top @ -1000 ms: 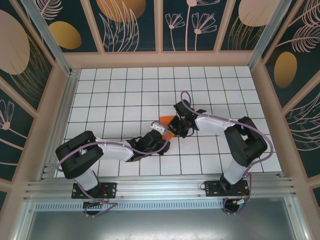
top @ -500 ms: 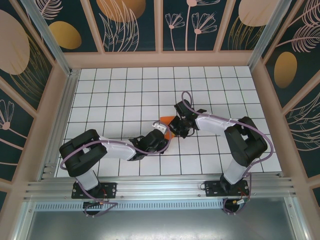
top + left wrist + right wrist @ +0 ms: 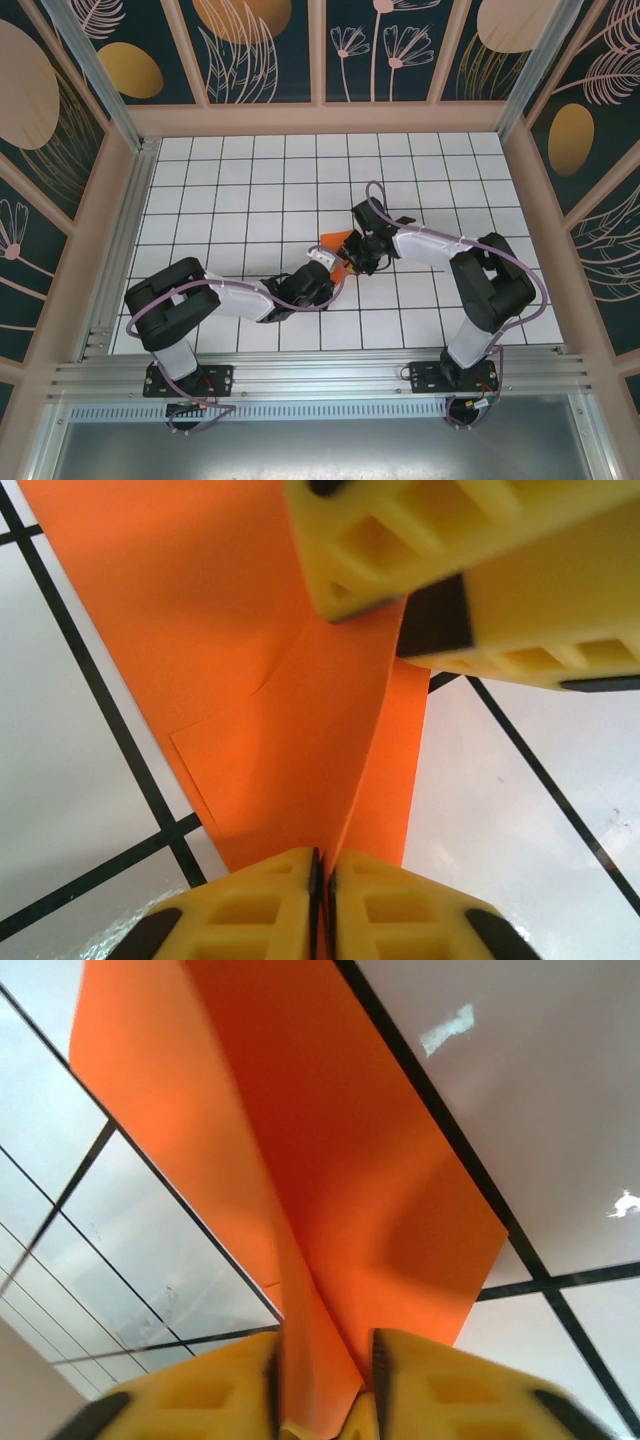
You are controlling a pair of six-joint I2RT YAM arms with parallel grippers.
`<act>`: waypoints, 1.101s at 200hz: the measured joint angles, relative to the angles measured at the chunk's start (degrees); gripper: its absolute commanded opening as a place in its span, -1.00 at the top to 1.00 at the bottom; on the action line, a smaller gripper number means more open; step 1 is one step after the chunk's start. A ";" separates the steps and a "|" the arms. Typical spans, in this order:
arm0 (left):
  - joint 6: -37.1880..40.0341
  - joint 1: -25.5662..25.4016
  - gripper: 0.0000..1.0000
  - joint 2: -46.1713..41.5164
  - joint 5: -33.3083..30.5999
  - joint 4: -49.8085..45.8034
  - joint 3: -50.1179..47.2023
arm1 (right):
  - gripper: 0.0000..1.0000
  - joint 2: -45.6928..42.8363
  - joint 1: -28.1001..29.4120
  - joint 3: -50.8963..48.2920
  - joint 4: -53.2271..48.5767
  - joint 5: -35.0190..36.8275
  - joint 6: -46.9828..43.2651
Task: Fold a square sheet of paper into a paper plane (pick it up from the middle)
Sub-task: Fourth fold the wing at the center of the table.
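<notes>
- Viewing from above: the creased orange paper (image 3: 333, 240) lies near the middle of the table (image 3: 220, 190). The left gripper (image 3: 331, 264) is at its near end and the right gripper (image 3: 356, 250) at its right edge.
- Left wrist: the left gripper (image 3: 322, 875) is pinched tight on the paper's raised centre fold. The other arm's fingers (image 3: 400, 540) straddle the ridge's far end.
- Right wrist: the right gripper (image 3: 322, 1385) stands narrowly apart around the ridge, with no firm pinch evident.
- Recommendation: hold the left pinch as anchor. Close the right squarely on the ridge with the layers aligned. Sideways pull risks skewing the crease.
</notes>
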 measured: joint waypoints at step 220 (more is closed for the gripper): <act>-15.85 5.33 0.85 -1.86 12.90 12.81 -8.15 | 0.53 -8.68 -7.96 -16.11 20.76 -9.46 -29.57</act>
